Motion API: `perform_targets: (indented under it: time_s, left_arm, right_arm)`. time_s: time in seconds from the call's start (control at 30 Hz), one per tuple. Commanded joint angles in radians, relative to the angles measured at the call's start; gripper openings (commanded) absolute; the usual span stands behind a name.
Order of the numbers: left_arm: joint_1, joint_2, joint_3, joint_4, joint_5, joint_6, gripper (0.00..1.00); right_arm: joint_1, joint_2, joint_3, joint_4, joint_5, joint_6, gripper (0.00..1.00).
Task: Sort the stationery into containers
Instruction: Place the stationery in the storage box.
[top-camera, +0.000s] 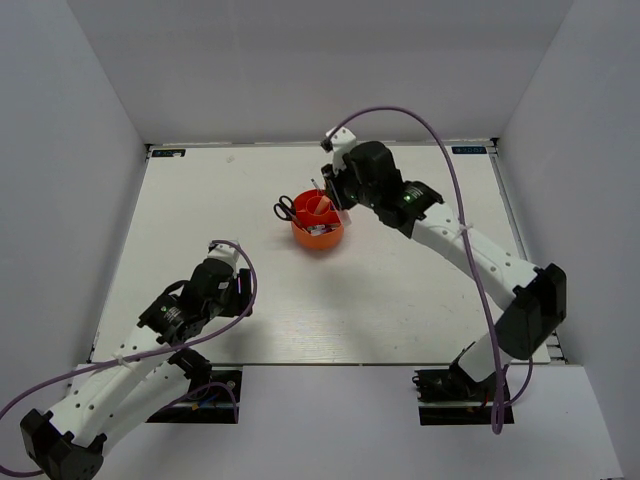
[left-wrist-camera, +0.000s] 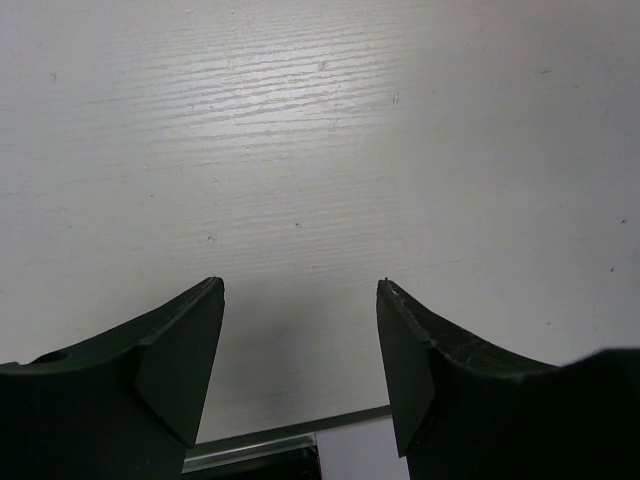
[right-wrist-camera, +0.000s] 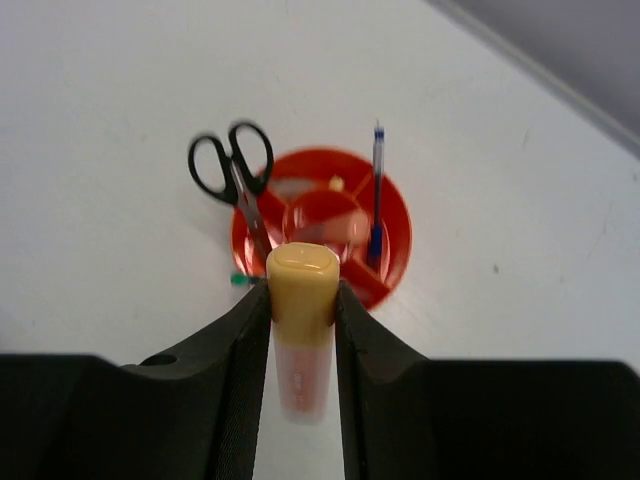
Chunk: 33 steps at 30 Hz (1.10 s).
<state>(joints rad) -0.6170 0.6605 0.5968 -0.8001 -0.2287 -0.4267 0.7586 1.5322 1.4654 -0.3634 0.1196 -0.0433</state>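
**Marker delivery to the organiser.** The marker (right-wrist-camera: 301, 270) is clamped near its pale cap by the right gripper (right-wrist-camera: 301, 296), which is poised over the near edge of the organiser (right-wrist-camera: 398, 232). Its tilt is plain to see. The scissors (right-wrist-camera: 232, 165) are seen in the organiser's left side, handles above the rim, and a blue pen (right-wrist-camera: 377, 190) stands in its right side. A green tip (right-wrist-camera: 240, 280) shows at the near-left wall. For a clean drop, the marker should be centred over a free compartment and kept clear of scissors and pen. It should be lowered inside the walls before the fingers are parted, or a bounce-out is likely. The left gripper (left-wrist-camera: 300, 290) is spread wide and empty over bare table (left-wrist-camera: 320, 120), well apart from the organiser.
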Motion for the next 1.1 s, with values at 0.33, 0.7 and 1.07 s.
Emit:
perform_targets:
  time_s: [0.33, 0.7, 1.07]
  left_arm:
    - [0.003, 0.014, -0.008, 0.012, -0.046, 0.014, 0.73]
    - [0.003, 0.036, -0.003, 0.004, -0.058, 0.017, 0.73]
    - [0.005, 0.034, -0.005, 0.006, -0.058, 0.014, 0.73]
  right_arm:
    - [-0.08, 0.331, 0.375, 0.228, -0.227, 0.097, 0.0]
    - [-0.171, 0.439, 0.271, 0.423, -0.377, 0.183, 0.0]
    - [-0.189, 0.421, 0.13, 0.532, -0.459, 0.212, 0.0]
